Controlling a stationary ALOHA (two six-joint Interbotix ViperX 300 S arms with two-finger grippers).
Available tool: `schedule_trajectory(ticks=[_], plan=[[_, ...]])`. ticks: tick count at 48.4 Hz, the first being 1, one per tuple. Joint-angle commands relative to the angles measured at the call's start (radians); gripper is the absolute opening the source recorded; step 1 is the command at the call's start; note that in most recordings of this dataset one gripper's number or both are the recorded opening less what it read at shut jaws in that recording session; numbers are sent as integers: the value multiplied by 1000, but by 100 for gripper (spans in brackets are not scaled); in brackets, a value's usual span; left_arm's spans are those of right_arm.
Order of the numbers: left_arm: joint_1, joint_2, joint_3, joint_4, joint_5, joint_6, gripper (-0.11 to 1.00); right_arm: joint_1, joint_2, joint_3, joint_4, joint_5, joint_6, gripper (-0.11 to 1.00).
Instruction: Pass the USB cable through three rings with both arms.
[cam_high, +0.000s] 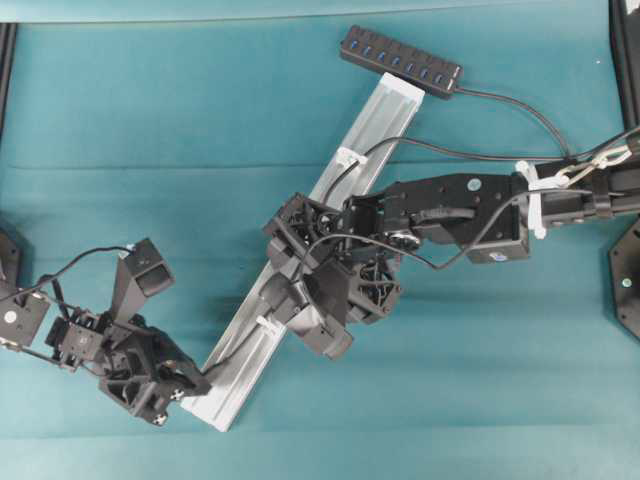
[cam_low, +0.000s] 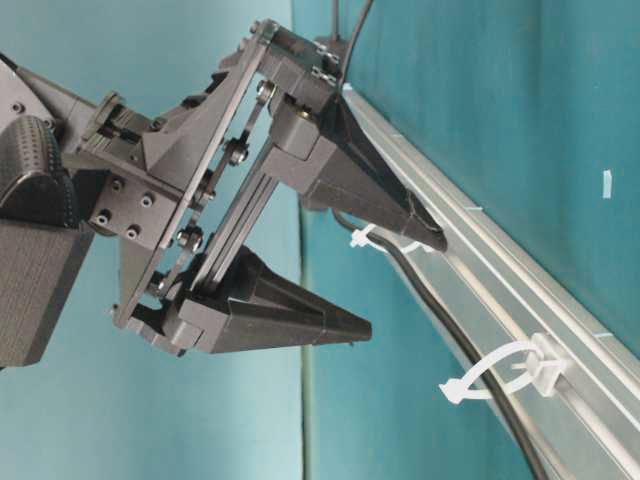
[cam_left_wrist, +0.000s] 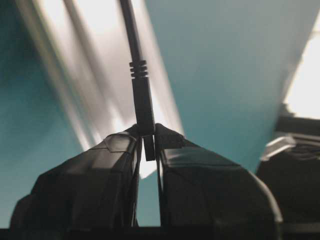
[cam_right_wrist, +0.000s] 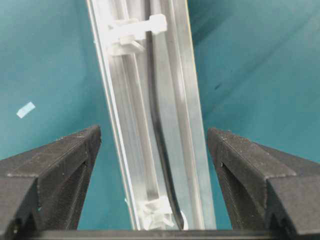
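Working over a teal cloth-covered table (cam_high: 200, 130), I have a long silver rail (cam_high: 385, 110) lying on a diagonal, from the lower left near my left arm up toward a black hub (cam_high: 400, 60) with blue ports at the upper middle. My left gripper (cam_high: 198, 381) sits at the rail's lower end, its fingers pressed together on the plug of the USB cable (cam_left_wrist: 142, 100); in the left wrist view the plug stands straight out from my fingertips and the cord runs on along the bright rail. The cable's long axis follows the rail, passing through a white ring (cam_low: 500, 375) and another ring (cam_low: 375, 240) in the table-level view, then a third ring (cam_high: 350, 158) higher up, before it curves off the rail toward the right. My right gripper (cam_right_wrist: 152, 150) hovers over the middle of the rail with its jaws spread wide, one finger on each side of the rail and touching nothing. Bare cloth lies open on both sides of the rail, with dark frame pieces at the far left and right edges.
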Motion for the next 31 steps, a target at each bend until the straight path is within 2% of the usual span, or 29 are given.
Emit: schedule_trajectory(ticks=[1, 4, 7, 10, 17, 21, 23, 27, 31], plan=[[-5, -14, -15, 2, 15, 0, 8, 3, -8, -8, 0, -3, 12, 88], [-3, -15, -14, 2, 15, -2, 10, 5, -8, -8, 0, -3, 12, 88], [-5, -17, -15, 2, 15, -2, 19, 5, -8, -8, 0, -3, 12, 88], [-5, -21, -18, 2, 15, -2, 34, 5, -8, -8, 2, -3, 11, 88], [-5, -26, -20, 2, 18, 0, 77, 5, -8, -6, 0, 2, 11, 88], [-5, -29, -18, 2, 18, 2, 94, 5, -8, -6, 0, 11, 12, 88], [-5, -29, -17, 2, 18, 2, 97, 5, -8, -8, 0, 14, 12, 88], [-5, -35, -14, 2, 18, 2, 93, 6, -8, -6, 0, 14, 12, 88], [-5, -44, -15, 2, 18, 3, 93, 6, -8, -6, 0, 14, 12, 88]])
